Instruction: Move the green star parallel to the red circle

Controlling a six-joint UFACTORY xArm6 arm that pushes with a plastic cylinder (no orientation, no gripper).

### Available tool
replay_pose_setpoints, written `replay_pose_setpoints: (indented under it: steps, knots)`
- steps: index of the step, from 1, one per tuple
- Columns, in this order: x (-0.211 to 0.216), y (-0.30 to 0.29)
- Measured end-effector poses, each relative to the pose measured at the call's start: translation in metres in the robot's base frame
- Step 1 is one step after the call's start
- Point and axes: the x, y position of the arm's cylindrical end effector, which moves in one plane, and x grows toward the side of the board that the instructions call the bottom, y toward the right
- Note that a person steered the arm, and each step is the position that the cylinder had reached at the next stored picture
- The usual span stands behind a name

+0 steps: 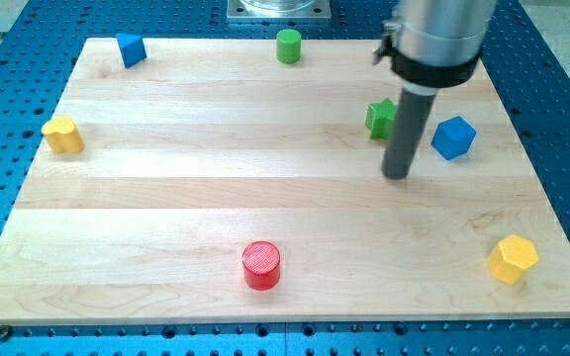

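The green star lies on the wooden board at the view's upper right, partly hidden behind my rod. My tip rests on the board just below and to the right of the star, close to it. The red circle stands near the view's bottom edge, left of centre, far from my tip.
A blue cube sits right of my rod. A yellow hexagon is at the bottom right. A green cylinder is at the top centre, a blue block at the top left, a yellow block at the left edge.
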Motion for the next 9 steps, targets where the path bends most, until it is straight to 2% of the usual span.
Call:
replay_pose_setpoints:
  steps: [1, 3, 6, 7, 8, 9]
  knots:
    - [-0.029, 0.011]
    - [-0.053, -0.031]
    - [-0.114, 0.005]
    - [-0.128, -0.003]
    - [-0.104, -0.125]
    - [-0.08, -0.17]
